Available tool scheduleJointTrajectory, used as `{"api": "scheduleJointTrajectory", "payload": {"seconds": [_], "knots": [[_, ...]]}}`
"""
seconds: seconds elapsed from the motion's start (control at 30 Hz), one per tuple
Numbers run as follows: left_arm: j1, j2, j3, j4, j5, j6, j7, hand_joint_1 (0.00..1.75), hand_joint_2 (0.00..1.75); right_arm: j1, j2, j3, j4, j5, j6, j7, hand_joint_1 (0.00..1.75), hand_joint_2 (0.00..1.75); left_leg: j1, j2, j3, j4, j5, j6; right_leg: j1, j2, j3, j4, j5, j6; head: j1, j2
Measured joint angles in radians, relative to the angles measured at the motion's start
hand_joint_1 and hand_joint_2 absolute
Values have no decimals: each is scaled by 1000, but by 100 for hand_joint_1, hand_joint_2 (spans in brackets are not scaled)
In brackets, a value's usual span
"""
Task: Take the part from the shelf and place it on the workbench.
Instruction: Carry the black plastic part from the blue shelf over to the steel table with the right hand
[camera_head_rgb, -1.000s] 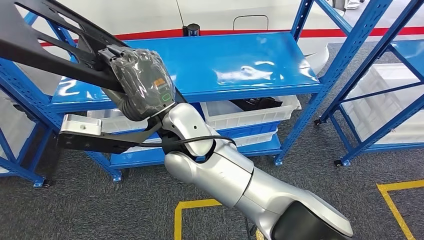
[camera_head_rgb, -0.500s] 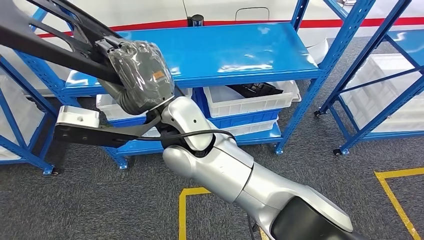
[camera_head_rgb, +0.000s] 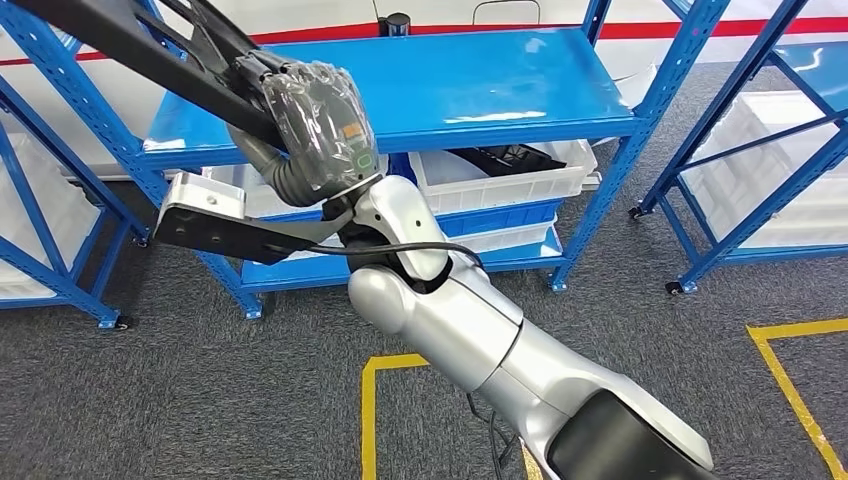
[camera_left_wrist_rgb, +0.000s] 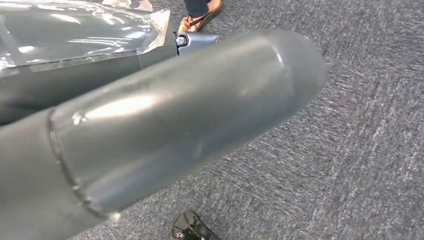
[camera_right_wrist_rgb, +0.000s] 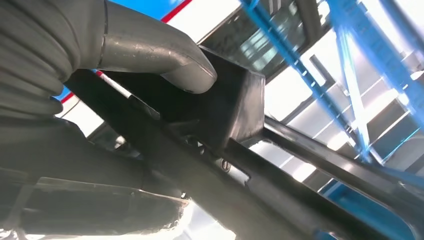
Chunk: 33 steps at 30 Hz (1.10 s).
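Note:
My right hand (camera_head_rgb: 320, 130), wrapped in clear plastic, grips a large black frame part (camera_head_rgb: 120, 40) and holds it up in front of the blue shelf (camera_head_rgb: 500, 90). One long black bar of the part runs to the upper left. A lower bar ends in a silver block (camera_head_rgb: 200, 212). In the right wrist view my thumb (camera_right_wrist_rgb: 155, 57) presses on a black block of the part (camera_right_wrist_rgb: 230, 110). In the left wrist view my left hand (camera_left_wrist_rgb: 175, 125) shows as a thick grey thumb over grey carpet; how its fingers lie is hidden.
White bins (camera_head_rgb: 520, 195) on the lower shelf levels hold more black parts (camera_head_rgb: 505, 157). A second blue rack (camera_head_rgb: 760, 150) with a white bin stands at the right. Yellow tape (camera_head_rgb: 400, 362) marks the carpet. A person's shoe (camera_left_wrist_rgb: 200, 12) stands near my left hand.
The whole picture has shifted, so the camera has moved. My right hand with the black part has risen and moved a little to the right in the picture, its hold unchanged.

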Motion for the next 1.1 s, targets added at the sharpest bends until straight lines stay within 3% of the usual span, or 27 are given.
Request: {"api": "scheduleJointTrajectory", "payload": {"seconds": [0.07, 0.17, 0.2, 0.23, 0.27, 0.33, 0.4, 0.43, 0.5, 0.57, 0.6, 0.67, 0.7, 0.73, 0.77, 0.83, 0.9, 0.97, 1.03, 1.07, 1.1], "knots": [[0, -1, 0, 1, -2, 7, 0, 0, 0, 1, 2, -19, 2, 19, 0, 3, 175, 175, 3, -1, -14, 26, -33, -11, -6, -3, -12, -3, 16, -18, -3, 0], [1, -1, 0, 1, -4, 10, -1, 0, 0, 4, 2, -36, 3, 26, -1, 5, 175, 175, 4, -2, -67, 198, -163, -24, -5, -5, -41, 0, 41, -40, -8, 0], [1, 0, 0, 1, -4, 10, -1, 0, 0, 6, 2, -39, 4, 26, -1, 5, 175, 175, 4, -2, -80, 258, -190, -27, -3, -5, -54, 4, 49, -42, -8, 0], [1, 0, 0, 1, -4, 10, -1, 0, 0, 8, 2, -41, 5, 26, -1, 5, 175, 175, 4, -2, -79, 290, -194, -27, -1, -5, -67, 8, 56, -42, -8, 0], [1, 0, 0, 1, -4, 10, -1, 0, 0, 10, 2, -43, 5, 26, -1, 6, 175, 175, 4, -2, -63, 287, -179, -27, 0, -5, -81, 14, 63, -42, -8, 0], [-1, 1, 0, 1, -6, 10, -1, 0, 0, 11, 2, -46, 5, 26, -1, 8, 175, 175, 4, -2, 18, 188, -133, -21, 1, -4, -107, 26, 75, -38, -9, 0], [-5, 2, 0, 1, -6, 11, -4, 0, 0, 10, 3, -48, 5, 23, -1, 13, 175, 175, 0, -5, 97, 66, -125, -12, 4, -3, -124, 34, 89, -27, -8, 0], [-6, 3, 0, 1, -6, 11, -6, 0, 0, 10, 3, -49, 5, 19, -1, 15, 175, 175, -4, -7, 114, 33, -131, -6, 5, -4, -129, 34, 97, -21, -8, 0], [-6, 2, 1, 1, -2, 13, -11, 0, 0, 11, 2, -50, 4, 10, -2, 15, 175, 175, -9, -8, 108, 21, -121, 11, 5, -5, -133, 29, 115, -7, -7, 0], [-7, 1, 2, 1, 3, 17, -9, 0, 0, 12, 1, -50, 4, 4, -2, 14, 175, 175, -7, -3, 92, 14, -97, 29, 5, -4, -148, 45, 96, -3, -6, 0], [-8, 1, 3, 1, 5, 20, -2, 0, 0, 13, 0, -51, 4, 6, -2, 13, 175, 175, -4, 0, 79, 10, -82, 36, 5, -3, -163, 78, 60, -5, -4, 0], [-10, 2, 5, 2, 4, 26, 16, 0, 0, 16, -1, -53, 5, 16, -2, 13, 175, 175, -3, 3, 48, 10, -54, 44, 0, -2, -197, 200, -38, -11, -1, 0], [-10, 2, 6, 2, 3, 28, 25, 0, 0, 18, -1, -56, 5, 23, -2, 13, 175, 175, -3, 4, 29, 11, -40, 43, -2, -2, -209, 269, -71, -7, -1, 0], [-10, 2, 7, 2, 2, 29, 31, 0, 0, 21, -1, -59, 6, 29, -2, 12, 175, 175, -2, 5, 11, 11, -26, 42, -5, -2, -211, 319, -81, 1, 0, 0], [-10, 1, 8, 2, 2, 29, 34, 0, 0, 24, -1, -64, 7, 36, -2, 9, 175, 175, -2, 6, -7, 11, -12, 39, -7, -2, -199, 342, -70, 13, 0, 0], [-11, 0, 9, 2, 1, 25, 35, 0, 0, 31, -1, -76, 10, 47, -2, -5, 175, 175, -1, 7, -40, 13, 14, 32, -10, -2, -127, 285, -27, 32, 0, 0], [-11, -1, 10, 2, 4, 17, 25, 0, 0, 34, 1, -99, 13, 41, -3, -32, 175, 175, -2, 6, -63, 14, 39, 21, -9, -1, -3, 122, -38, 25, -1, 0], [-11, -2, 11, 2, 10, 12, 9, 0, 0, 37, 2, -129, 22, 11, -3, -72, 175, 175, 0, 5, -72, 7, 66, 7, -2, 1, 62, 13, -67, 9, -3, 0], [-9, -2, 14, 2, 16, 14, 1, 0, 0, 44, 1, -155, 39, -26, -3, -110, 175, 175, 6, 4, -76, -2, 84, -7, -2, 1, 48, 2, -55, -6, -3, 0], [-8, -3, 16, 2, 19, 18, 2, 0, 0, 47, 1, -164, 47, -43, -1, -127, 175, 175, 8, 3, -83, 5, 67, -12, -3, 0, 40, 1, -44, -17, -3, 0], [-6, -3, 19, 2, 22, 24, 4, 0, 0, 51, 1, -171, 55, -59, 3, -142, 175, 175, 9, 2, -94, 31, 27, -16, -6, -1, 30, 0, -31, -27, -5, 0]]}}
